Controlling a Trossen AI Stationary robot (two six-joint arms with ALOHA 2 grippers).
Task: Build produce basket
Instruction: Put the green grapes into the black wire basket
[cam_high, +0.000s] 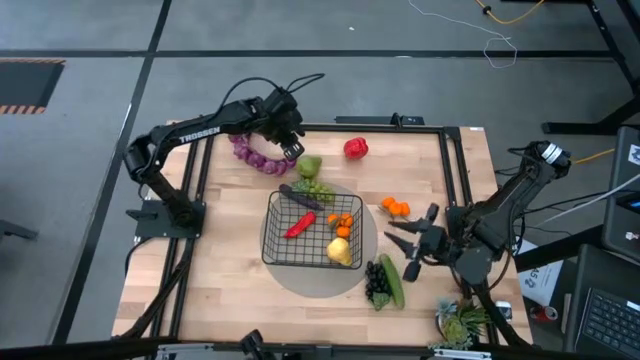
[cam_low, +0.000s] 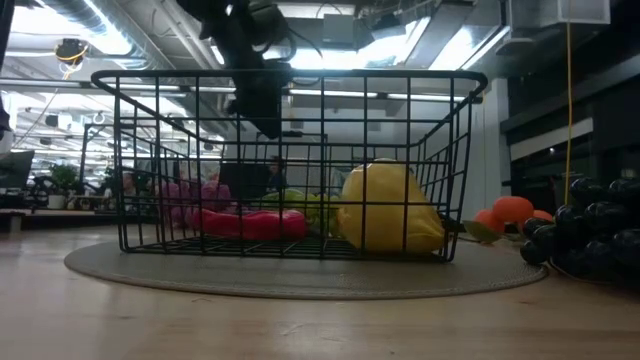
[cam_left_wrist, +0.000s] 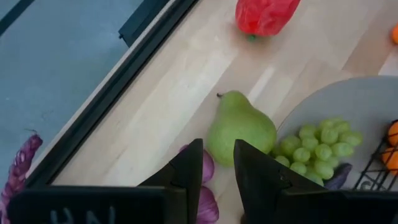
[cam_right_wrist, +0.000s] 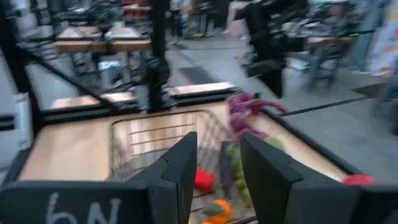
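Basket (cam_high: 311, 231) sits on the grey mat (cam_high: 368, 240), holding a yellow pear and chili (cam_high: 299, 225). Left gripper (cam_high: 291, 150) hovers spread beside the green pear (cam_high: 309, 165); right gripper (cam_high: 408, 244), empty, stands parted near the oranges (cam_high: 396, 207).

You have one basket (cam_high: 275, 235), lower middle of the frame, on one round mat (cam_high: 368, 235). Count inside it: one chili (cam_high: 299, 225), one yellow pear, three oranges (cam_high: 343, 221). Outside: one pear (cam_high: 309, 165), one pepper (cam_high: 356, 149), three oranges (cam_high: 396, 208), one cucumber (cam_high: 391, 280), one potted plant (cam_high: 462, 322).
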